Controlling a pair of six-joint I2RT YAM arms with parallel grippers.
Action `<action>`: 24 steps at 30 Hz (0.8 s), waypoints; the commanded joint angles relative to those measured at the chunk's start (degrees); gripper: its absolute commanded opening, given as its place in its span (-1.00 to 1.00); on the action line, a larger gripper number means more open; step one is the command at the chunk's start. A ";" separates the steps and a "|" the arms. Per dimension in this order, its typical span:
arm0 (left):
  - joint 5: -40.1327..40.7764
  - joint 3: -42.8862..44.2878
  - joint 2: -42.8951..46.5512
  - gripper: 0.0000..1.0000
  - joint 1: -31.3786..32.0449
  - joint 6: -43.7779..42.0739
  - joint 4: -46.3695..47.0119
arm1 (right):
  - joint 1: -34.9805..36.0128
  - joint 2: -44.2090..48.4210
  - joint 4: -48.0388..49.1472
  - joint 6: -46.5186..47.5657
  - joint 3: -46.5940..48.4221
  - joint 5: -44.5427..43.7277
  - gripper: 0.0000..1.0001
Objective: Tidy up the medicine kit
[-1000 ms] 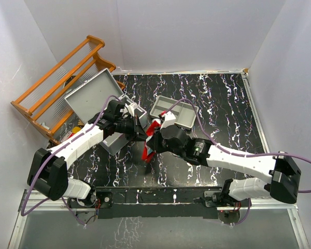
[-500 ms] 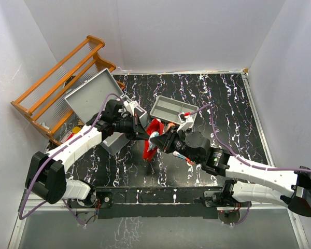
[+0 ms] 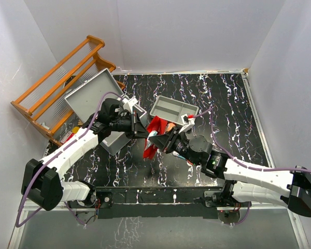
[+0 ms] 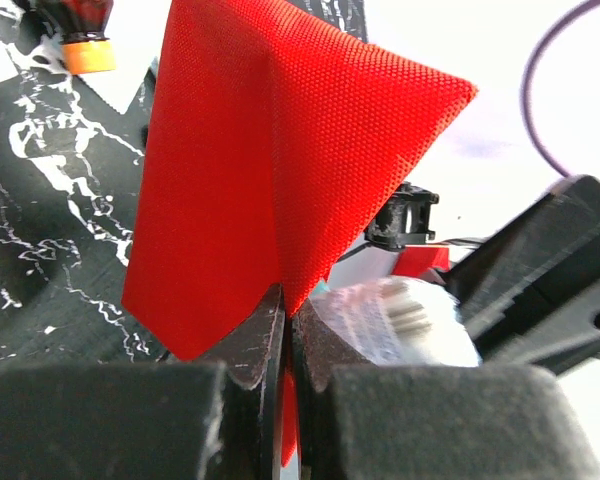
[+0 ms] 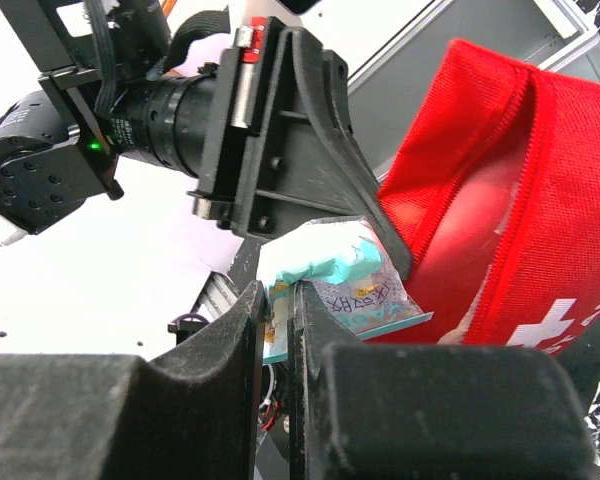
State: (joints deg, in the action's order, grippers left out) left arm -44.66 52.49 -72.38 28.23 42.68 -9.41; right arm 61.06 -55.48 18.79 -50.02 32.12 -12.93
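Clamped shut, left gripper (image 3: pixel 143 129) pinches a fold of the red pouch (image 3: pixel 155 126) w/ both fingers pressed together, no gap. In left wrist view the fabric rises from the jaws like a tent.

Medicine kit (image 3: pixel 88 96) sits at approx 9–10 o'clock of that gripper, on the left part of the black marbled table (image 3: pixel 223 104). Lid is open and tilted back toward the orange wooden rack (image 3: pixel 57 78) at 10 o'clock. Kit body lies partly under the left arm, so its contents can't be seen.

Pouch hangs btwn the two grippers, about mid-table. Right wrist view shows its zip mouth gaping and a white cross on the side. Lower end is well above the table.

Right gripper (image 3: pixel 163 140) comes in from 4 o'clock of the pouch, fingers nearly together and gripping a clear plastic packet (image 5: pixel 350 290) w/ teal-and-white contents. Packet's far end is at the pouch mouth, touching the red edge and just beside the left gripper's finger. Can't tell if any of it is inside.

Shallow grey divided tray (image 3: pixel 172 109) rests on the table at approx 12 o'clock of the right gripper, just beyond the pouch.
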 commanded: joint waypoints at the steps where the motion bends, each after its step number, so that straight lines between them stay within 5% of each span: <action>1: -4.64 1.00 3.59 -1.00 0.05 3.54 2.19 | -1.16 3.32 7.37 -3.37 -3.07 0.08 -0.95; 16: -3.90 4.39 1.68 -1.00 0.09 8.05 0.02 | -1.64 -0.07 -1.08 -3.52 -0.24 3.33 -0.89; 24: -2.09 4.38 1.04 -1.00 0.03 5.67 -1.44 | -1.65 -1.35 -9.92 -4.27 4.34 2.06 -0.35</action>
State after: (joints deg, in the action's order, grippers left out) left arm -46.39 54.63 -71.37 28.23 49.43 -9.54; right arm 59.51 -57.06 13.34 -54.41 31.46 -9.47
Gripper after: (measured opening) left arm 0.010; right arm 0.297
